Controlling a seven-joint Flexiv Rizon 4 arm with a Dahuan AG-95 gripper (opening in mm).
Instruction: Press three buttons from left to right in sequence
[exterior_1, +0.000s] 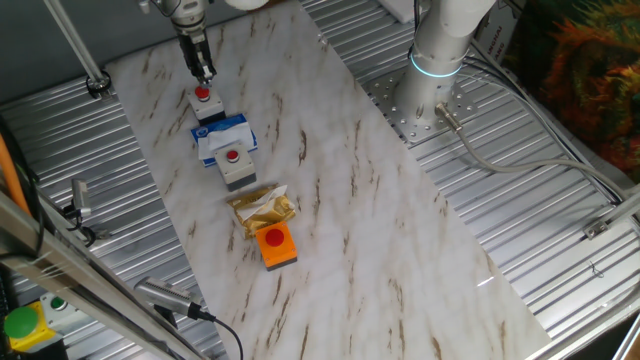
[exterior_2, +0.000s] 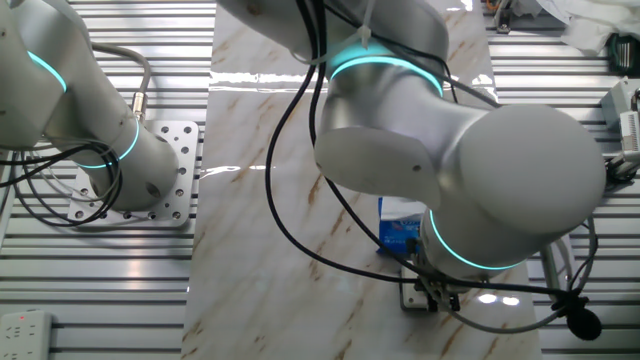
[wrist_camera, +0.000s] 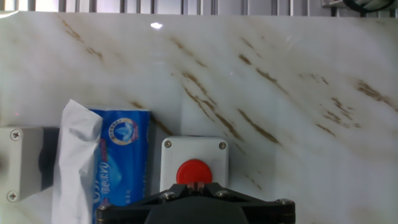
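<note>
Tool (exterior_1: 205, 74) over first button (wrist_camera: 193, 172), tips apparently together in hand view; orange-based button (exterior_1: 276, 244) only fixed-view.

three buttons (exterior_1: 232, 155), one blue-and-white carton (exterior_1: 224, 137), one wrapper (exterior_1: 262, 208)

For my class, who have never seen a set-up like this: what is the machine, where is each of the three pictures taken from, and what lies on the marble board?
The machine is a white robot arm bolted beside a marble-patterned board. At its end is a two-finger gripper.

Two pictures come from fixed cameras on different sides of the table; in one, the arm's body hides part of the board. The third comes from a camera on the hand, looking along the fingers.

On the board lie three square boxes with round red caps: a grey-white button box under the gripper, a second grey-white button box and an orange button box. Between them sit a blue-and-white tissue packet and a crumpled golden wrapper.

Nothing is held; the fingertips are at the first red cap.
</note>
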